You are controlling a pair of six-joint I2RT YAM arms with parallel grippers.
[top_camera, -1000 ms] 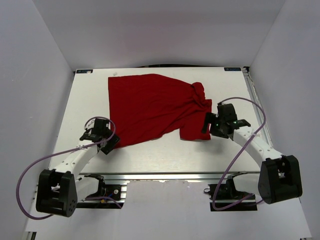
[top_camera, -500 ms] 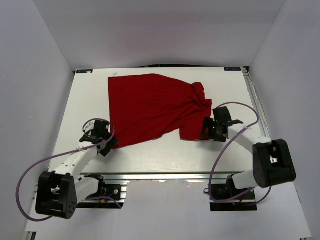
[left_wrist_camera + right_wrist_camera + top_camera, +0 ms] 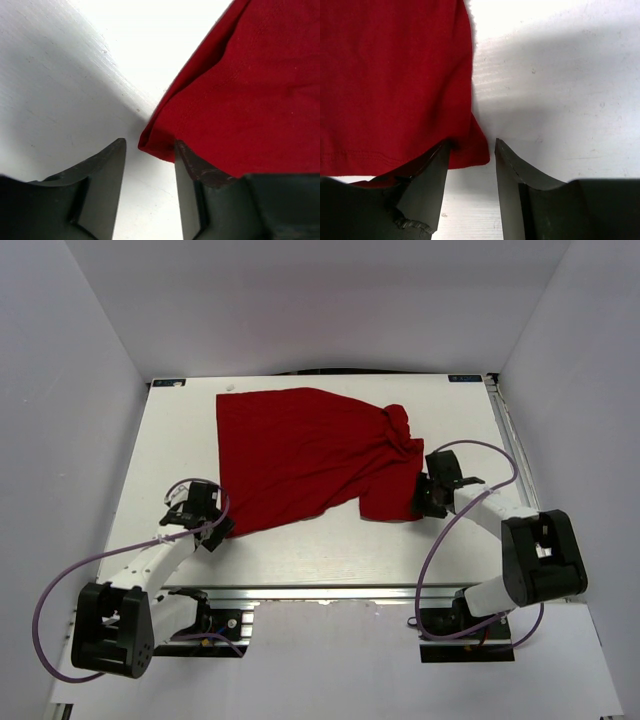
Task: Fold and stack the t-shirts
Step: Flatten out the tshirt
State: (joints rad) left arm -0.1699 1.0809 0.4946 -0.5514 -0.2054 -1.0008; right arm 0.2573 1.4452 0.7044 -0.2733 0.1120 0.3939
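Note:
The red t-shirt [image 3: 305, 450] lies spread on the white table, bunched at its right end near the back. My left gripper [image 3: 213, 532] sits low at the shirt's near left corner. In the left wrist view it [image 3: 150, 152] is open, with the red corner [image 3: 160, 142] between the jaws against the right finger. My right gripper [image 3: 421, 508] sits at the shirt's near right corner. In the right wrist view it [image 3: 472, 150] is open, with the hem corner [image 3: 472, 150] between the jaws beside the left finger. Neither gripper is closed on the cloth.
The white table [image 3: 330, 550] has bare surface in front of the shirt and to both sides. White walls enclose the workspace. A metal rail [image 3: 510, 440] runs along the table's right edge. Purple cables loop from both arms.
The right gripper has moved in toward the shirt's near right corner and lowered. The left gripper has shifted slightly toward the near left corner. The shirt has not moved.

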